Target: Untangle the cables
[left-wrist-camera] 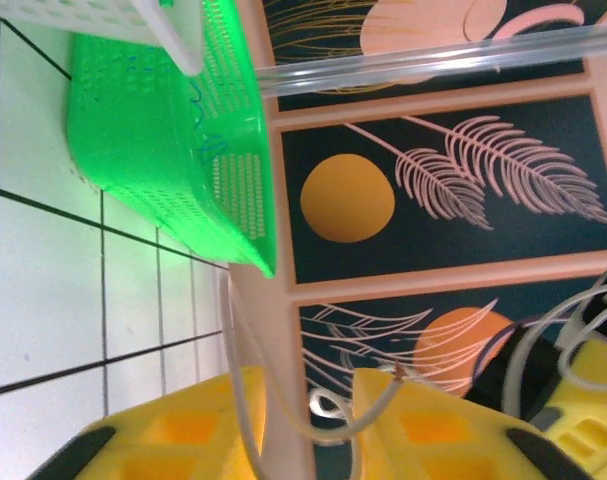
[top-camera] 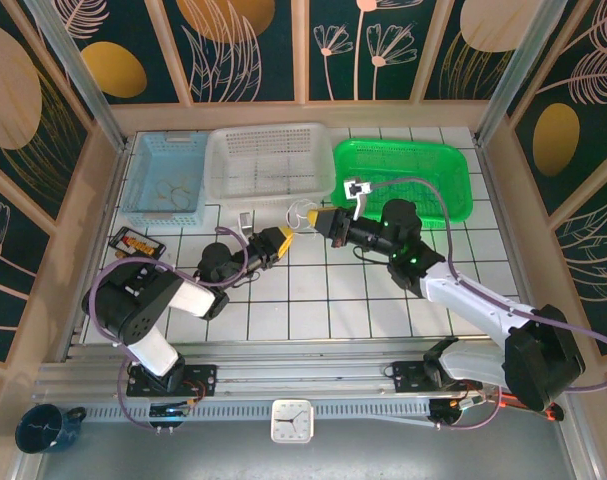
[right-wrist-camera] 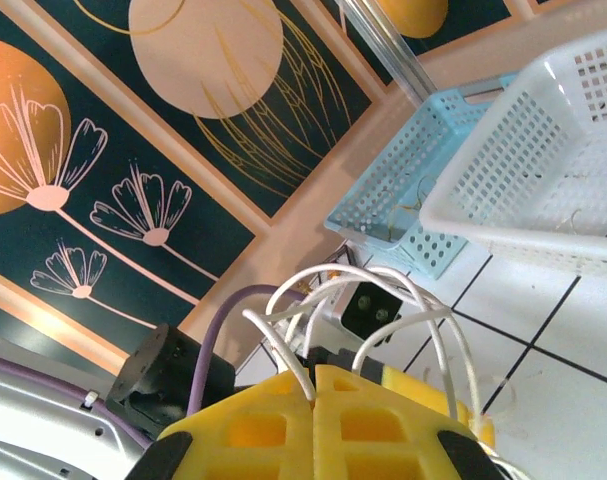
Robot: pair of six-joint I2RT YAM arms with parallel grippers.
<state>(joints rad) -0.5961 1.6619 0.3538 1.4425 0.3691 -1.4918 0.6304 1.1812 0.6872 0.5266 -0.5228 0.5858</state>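
The cables (top-camera: 302, 211) are thin whitish wires in loops, held up over the tiled floor between the two grippers' tips. My right gripper (top-camera: 311, 218) has its yellow fingers pressed together, with a wire coming out of the seam; in the right wrist view the gripper (right-wrist-camera: 314, 372) carries loops of the cables (right-wrist-camera: 383, 276) arching above it. My left gripper (top-camera: 289, 236) faces it from the left. In the left wrist view its fingers (left-wrist-camera: 311, 390) stand a narrow gap apart, and a cable (left-wrist-camera: 233, 352) hangs through that gap, one bare end resting on the right finger.
Three baskets line the back: blue (top-camera: 168, 175), white (top-camera: 268, 160), green (top-camera: 403, 175). A small black tray (top-camera: 135, 241) lies at the left. A small white piece (top-camera: 245, 218) sits near the left gripper. Wooden walls enclose the floor.
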